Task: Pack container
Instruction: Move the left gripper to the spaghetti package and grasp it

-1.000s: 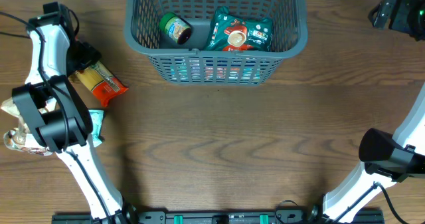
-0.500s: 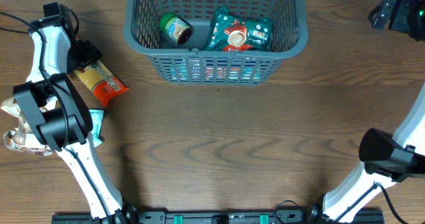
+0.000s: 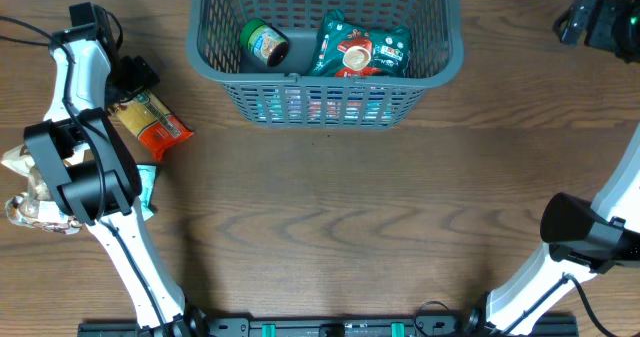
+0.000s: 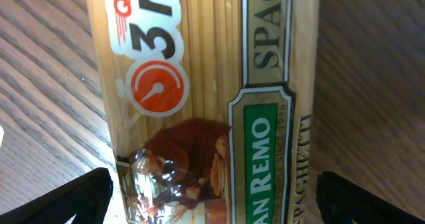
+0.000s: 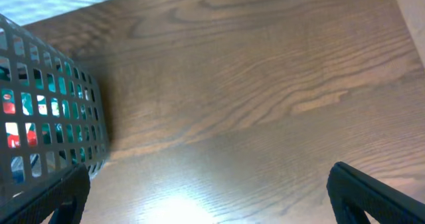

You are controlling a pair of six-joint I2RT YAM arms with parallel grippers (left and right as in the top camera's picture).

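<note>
The dark grey slatted container stands at the table's far middle; it also shows at the left edge of the right wrist view. It holds a dark jar and green-red packets. A spaghetti packet lies flat on the table left of it and fills the left wrist view. My left gripper is open, its fingers spread either side of the packet's far end. My right gripper is open and empty at the far right, over bare table.
A teal packet lies beside the left arm's forearm. Crinkly clear-wrapped items lie at the left table edge. The table's far edge runs just behind the basket.
My left gripper has shifted slightly farther back and right along the spaghetti packet. The right arm has not moved.
</note>
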